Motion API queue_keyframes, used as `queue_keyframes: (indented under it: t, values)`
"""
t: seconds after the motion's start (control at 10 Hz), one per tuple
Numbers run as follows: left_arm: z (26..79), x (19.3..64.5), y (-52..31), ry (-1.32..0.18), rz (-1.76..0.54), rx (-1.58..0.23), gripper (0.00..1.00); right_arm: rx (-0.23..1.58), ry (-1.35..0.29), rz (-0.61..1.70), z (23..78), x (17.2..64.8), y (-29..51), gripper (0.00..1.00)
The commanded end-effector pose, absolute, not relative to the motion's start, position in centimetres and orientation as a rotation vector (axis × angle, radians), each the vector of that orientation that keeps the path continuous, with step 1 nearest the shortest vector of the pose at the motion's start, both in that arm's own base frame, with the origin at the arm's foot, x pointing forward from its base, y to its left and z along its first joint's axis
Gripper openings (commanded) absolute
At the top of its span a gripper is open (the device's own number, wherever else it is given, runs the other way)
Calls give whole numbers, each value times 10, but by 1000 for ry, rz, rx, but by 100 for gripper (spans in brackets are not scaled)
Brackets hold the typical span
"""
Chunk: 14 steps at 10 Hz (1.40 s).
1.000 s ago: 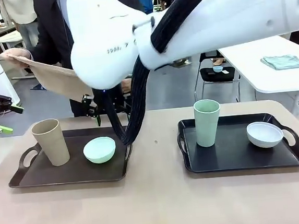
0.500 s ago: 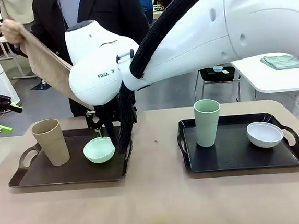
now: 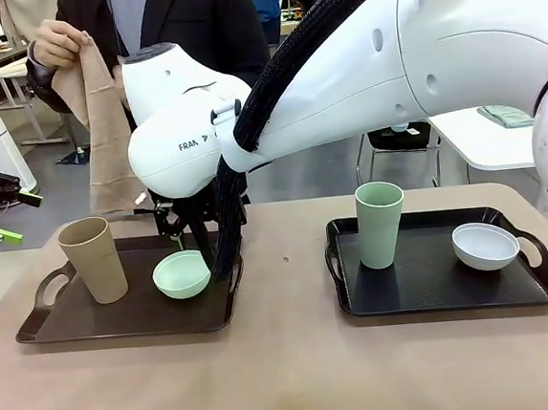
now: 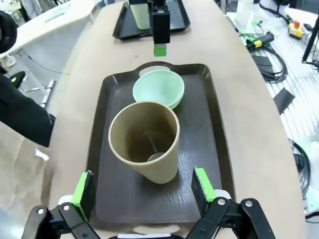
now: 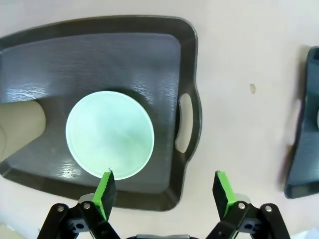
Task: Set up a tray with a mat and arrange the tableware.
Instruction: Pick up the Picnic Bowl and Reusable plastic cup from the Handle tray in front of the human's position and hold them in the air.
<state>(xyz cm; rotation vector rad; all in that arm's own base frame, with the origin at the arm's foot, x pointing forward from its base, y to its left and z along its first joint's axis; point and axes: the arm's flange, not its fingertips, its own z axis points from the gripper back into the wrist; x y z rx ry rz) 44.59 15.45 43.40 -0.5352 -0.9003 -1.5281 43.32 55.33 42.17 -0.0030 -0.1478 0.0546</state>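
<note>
Right now, both grippers are held wide open, and nothing is gripped by either one. The mint green bowl (image 3: 182,274) and the tan cup (image 3: 93,259) are found on the brown tray (image 3: 121,319). The cup is near the tray's left end and the bowl is near its right end. The pale green cup (image 3: 380,223) and the white bowl (image 3: 486,245) are found on the black tray (image 3: 435,287), well apart from the first tray. The mat (image 3: 105,133) is held up by the person's hand (image 3: 60,39) behind the table (image 3: 288,367), so no tray is covered yet.

The right arm is stretched across the middle. The right gripper (image 5: 164,191) is hung above the right end of the brown tray, with its fingers pointed down. From that gripper, the bowl is not seen in the middle of the gap. It is set off to one side. One green pad (image 5: 105,189) is lined up with the bowl's rim, and the other is seen over the bare table past the tray's handle. A small slide toward the bowl is probably needed before the rim can be pinched.

The left gripper (image 4: 143,185) is placed at the other end of the tray. The tan cup is seen straight ahead of it, between the two pads, stood upright with its mouth up. So the cup is nearer the left gripper, and the bowl is nearer the right one. It is guessed that both must be lifted off so the mat can be laid down.
</note>
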Motion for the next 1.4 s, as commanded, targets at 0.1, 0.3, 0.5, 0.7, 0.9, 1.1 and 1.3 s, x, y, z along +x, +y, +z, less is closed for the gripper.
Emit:
queue_keyframes:
  t: [0.1, 0.3, 0.5, 0.7, 0.9, 1.1, 1.3]
  values:
    - [411, 464, 142, -842, -1483, -615, 100, 54, -134, 99, 418, 425, 555, 100]
    - [393, 469, 134, -801, -1448, -636, 100, 96, -127, 149, 408, 425, 552, 100]
    - [373, 473, 130, -771, -1424, -682, 100, 115, -95, 189, 394, 428, 556, 100]
    - [357, 475, 134, -770, -1398, -695, 100, 119, -92, 210, 376, 432, 560, 100]
    - [349, 483, 134, -779, -1397, -718, 100, 104, -104, 198, 360, 442, 567, 100]
    - [337, 488, 128, -815, -1406, -754, 100, 72, -111, 175, 347, 448, 570, 100]
    - [329, 495, 121, -825, -1409, -788, 100, 78, -117, 169, 343, 452, 571, 100]
